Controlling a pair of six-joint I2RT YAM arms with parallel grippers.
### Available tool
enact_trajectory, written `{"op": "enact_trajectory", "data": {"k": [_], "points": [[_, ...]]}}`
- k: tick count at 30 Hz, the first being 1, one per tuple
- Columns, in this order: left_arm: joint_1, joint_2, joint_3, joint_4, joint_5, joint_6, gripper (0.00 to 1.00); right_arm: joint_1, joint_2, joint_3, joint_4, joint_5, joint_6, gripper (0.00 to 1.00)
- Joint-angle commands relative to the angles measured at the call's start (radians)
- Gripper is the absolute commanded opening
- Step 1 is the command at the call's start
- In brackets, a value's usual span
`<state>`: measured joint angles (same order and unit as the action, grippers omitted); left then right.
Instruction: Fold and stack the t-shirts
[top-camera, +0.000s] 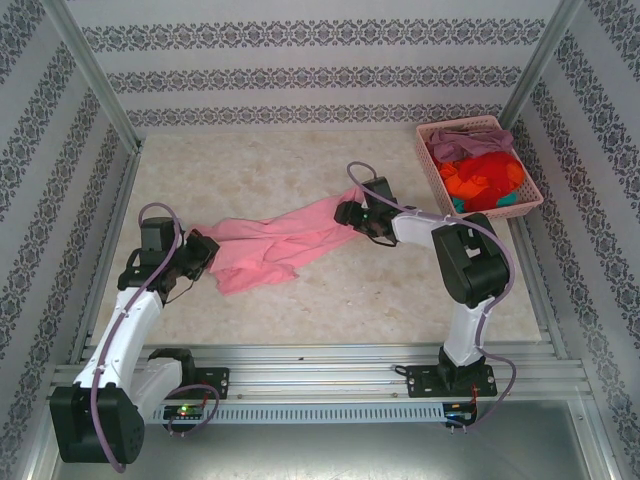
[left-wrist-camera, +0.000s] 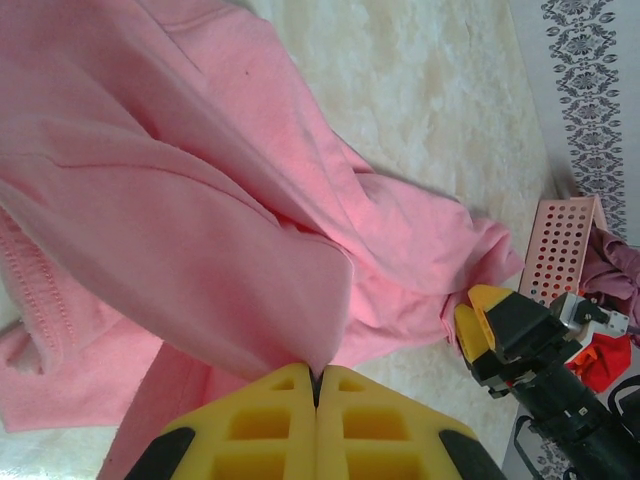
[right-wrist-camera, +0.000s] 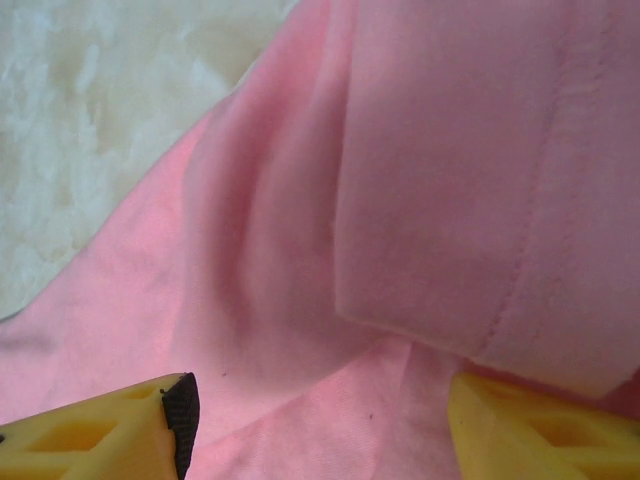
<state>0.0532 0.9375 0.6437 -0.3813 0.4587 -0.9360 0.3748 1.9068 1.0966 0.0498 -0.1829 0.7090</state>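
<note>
A light pink t-shirt (top-camera: 270, 245) lies bunched and stretched across the middle of the table. My left gripper (top-camera: 205, 255) is at its near left end. In the left wrist view this gripper (left-wrist-camera: 316, 372) is shut on a pinched fold of the pink t-shirt (left-wrist-camera: 200, 200). My right gripper (top-camera: 352, 212) is at the shirt's far right end. Up close, the right gripper (right-wrist-camera: 320, 410) stands open over the pink cloth (right-wrist-camera: 300, 250), its jaws wide apart beside a hemmed edge. More t-shirts, mauve (top-camera: 465, 142), orange-red (top-camera: 485, 175) and teal (top-camera: 457, 203), fill the basket.
The pink lattice basket (top-camera: 530, 205) stands at the back right, close to the right wall and just beyond the right arm. Patterned walls and metal posts close in the table on three sides. Bare marbled tabletop (top-camera: 250, 170) lies behind and in front of the shirt.
</note>
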Motion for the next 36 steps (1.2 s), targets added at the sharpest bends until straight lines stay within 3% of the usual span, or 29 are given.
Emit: {"op": "enact_trajectory", "data": {"k": [1,14,18,24,32,34,36], "points": [[0.021,-0.009,-0.006,-0.004,0.018,0.013,0.0,-0.035,0.007,0.045,-0.005,0.061,0.005,0.67],[0.033,0.005,-0.03,0.02,0.027,0.016,0.0,-0.118,0.058,0.109,0.003,0.074,0.005,0.66],[0.034,0.016,-0.033,0.034,0.034,0.015,0.0,-0.133,0.072,0.12,0.012,0.077,0.015,0.62],[0.034,0.024,-0.032,0.038,0.041,0.016,0.0,-0.149,0.08,0.124,0.041,0.072,0.044,0.47],[0.036,0.024,-0.031,0.038,0.04,0.019,0.0,-0.15,0.071,0.117,0.055,0.035,0.056,0.16],[0.036,0.023,-0.031,0.039,0.037,0.019,0.0,-0.151,0.059,0.11,0.05,0.035,0.05,0.22],[0.037,0.027,-0.029,0.042,0.039,0.019,0.0,-0.152,0.039,0.097,0.043,0.041,0.05,0.46]]}}
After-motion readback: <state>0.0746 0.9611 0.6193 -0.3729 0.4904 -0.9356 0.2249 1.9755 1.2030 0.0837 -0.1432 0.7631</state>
